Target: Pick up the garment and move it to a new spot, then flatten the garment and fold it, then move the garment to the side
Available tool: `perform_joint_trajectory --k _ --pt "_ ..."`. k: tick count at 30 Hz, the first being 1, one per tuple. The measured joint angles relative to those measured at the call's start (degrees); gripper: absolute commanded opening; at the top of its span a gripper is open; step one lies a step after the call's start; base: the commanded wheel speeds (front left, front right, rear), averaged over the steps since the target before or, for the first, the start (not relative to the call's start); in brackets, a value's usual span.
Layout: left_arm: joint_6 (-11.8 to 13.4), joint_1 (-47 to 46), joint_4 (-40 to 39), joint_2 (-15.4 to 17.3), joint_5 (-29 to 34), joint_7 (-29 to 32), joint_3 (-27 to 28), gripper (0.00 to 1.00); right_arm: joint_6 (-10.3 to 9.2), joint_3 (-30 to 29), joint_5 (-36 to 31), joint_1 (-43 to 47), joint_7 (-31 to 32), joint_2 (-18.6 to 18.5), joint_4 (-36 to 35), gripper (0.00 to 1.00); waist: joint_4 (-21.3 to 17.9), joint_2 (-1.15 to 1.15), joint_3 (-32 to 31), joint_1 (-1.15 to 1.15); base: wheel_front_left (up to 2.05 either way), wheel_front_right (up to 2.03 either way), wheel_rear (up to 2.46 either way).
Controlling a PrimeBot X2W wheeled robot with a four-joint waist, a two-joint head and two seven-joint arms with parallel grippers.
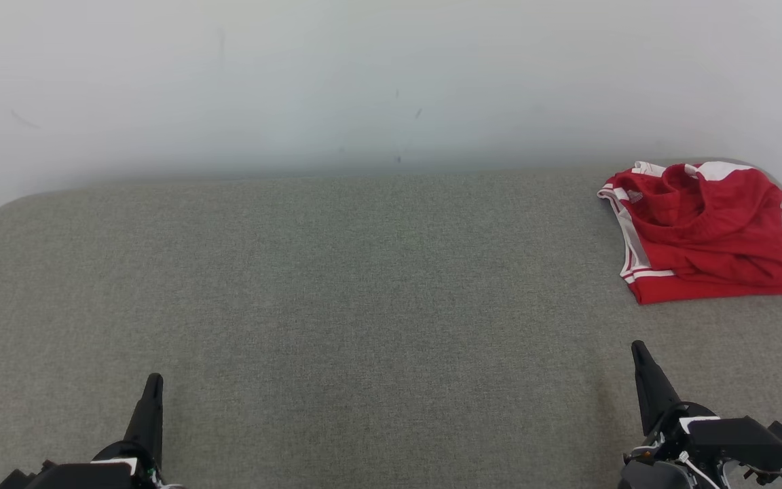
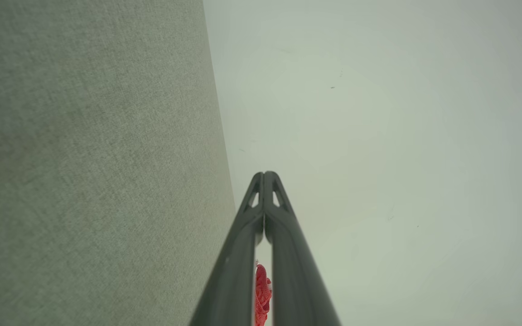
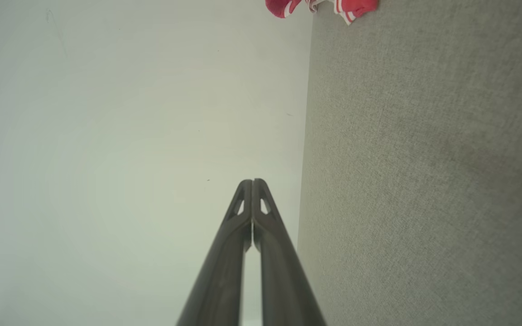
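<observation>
Red with white trim, the garment (image 1: 703, 234) lies roughly folded at the grey counter's (image 1: 364, 285) far right corner, well apart from the left claw (image 1: 153, 384) and right claw (image 1: 639, 354), both closed tight on nothing, so the task looks essentially finished.

the garment (image 1: 703, 231) lies on the padded surface (image 1: 364, 305) at its far right corner, near the wall (image 1: 364, 81) behind; the left gripper (image 1: 154, 380) is over the near left; the right gripper (image 1: 638, 350) is over the near right, before the garment and apart from it
</observation>
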Motion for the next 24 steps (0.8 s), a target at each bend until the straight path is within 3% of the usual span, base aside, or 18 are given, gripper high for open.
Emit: perform_joint_trajectory --k 24 --pt "0.00 0.00 0.02 0.00 -0.01 0.00 -0.01 0.00 0.00 0.00 0.00 0.00 0.00 0.00 0.02 0.00 0.00 0.00 0.00 0.00 0.00 0.00 0.00"
